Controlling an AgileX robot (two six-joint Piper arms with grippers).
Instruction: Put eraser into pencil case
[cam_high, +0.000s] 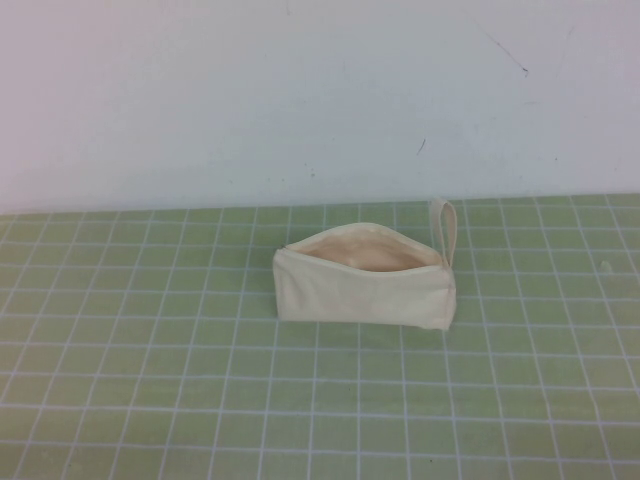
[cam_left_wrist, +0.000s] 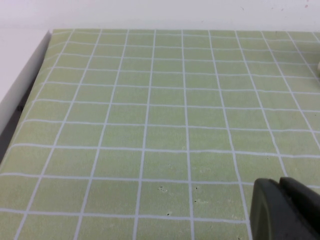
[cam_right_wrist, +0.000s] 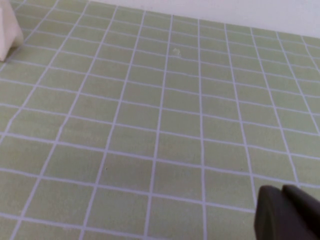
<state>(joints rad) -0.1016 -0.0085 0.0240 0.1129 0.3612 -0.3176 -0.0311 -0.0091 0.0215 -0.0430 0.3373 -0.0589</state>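
Observation:
The cream-white pencil case (cam_high: 365, 287) lies on the green grid mat at mid-table. Its zip is open, showing the pale peach lining, and its loop strap (cam_high: 445, 225) points toward the back wall. A corner of it also shows in the right wrist view (cam_right_wrist: 7, 35). The eraser is not in view in any frame. Neither arm shows in the high view. My left gripper (cam_left_wrist: 280, 182) is shut and empty, low over bare mat. My right gripper (cam_right_wrist: 282, 189) is shut and empty over bare mat, well away from the case.
The green grid mat (cam_high: 150, 380) covers the table up to a white back wall (cam_high: 300, 90). In the left wrist view the mat's edge (cam_left_wrist: 30, 80) drops off to a white border.

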